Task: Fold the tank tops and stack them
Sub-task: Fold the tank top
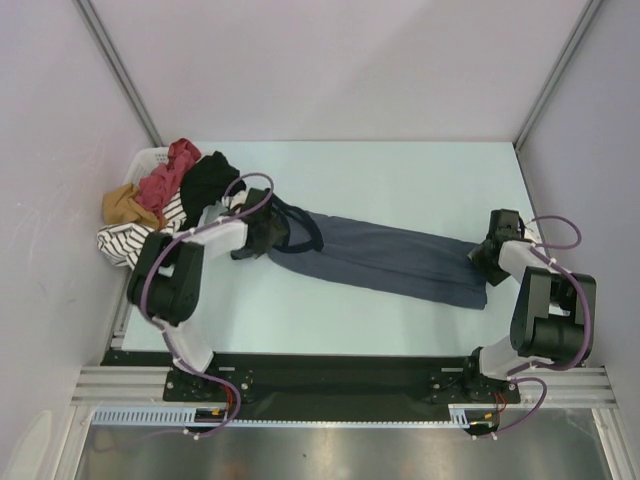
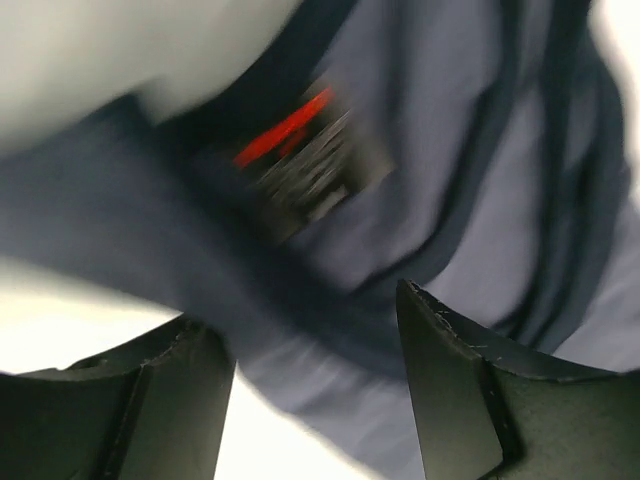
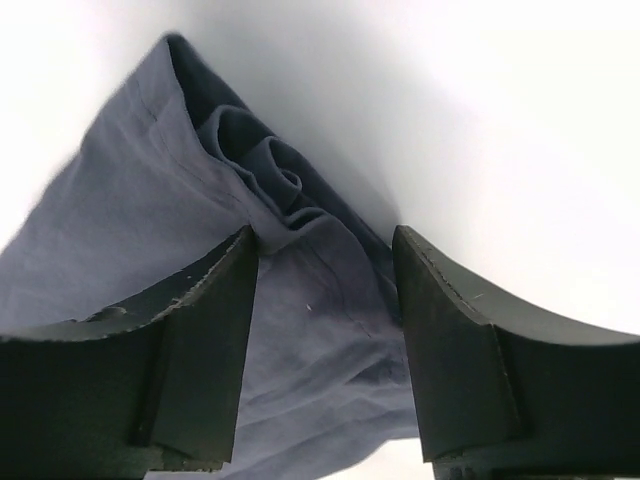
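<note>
We noted the left end effector and right end effector standing apart, tank top between their fingers; a shallow pinch could slip and bunch it.

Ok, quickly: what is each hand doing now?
Left hand: open, over the blue top, holding nothing.
Right hand: open, over the blue top, holding nothing.

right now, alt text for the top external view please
A slate blue-grey tank top lies stretched across a pale table, the left gripper at its strap end, the right gripper at its hem. A heap of clothes sits far left.
</note>
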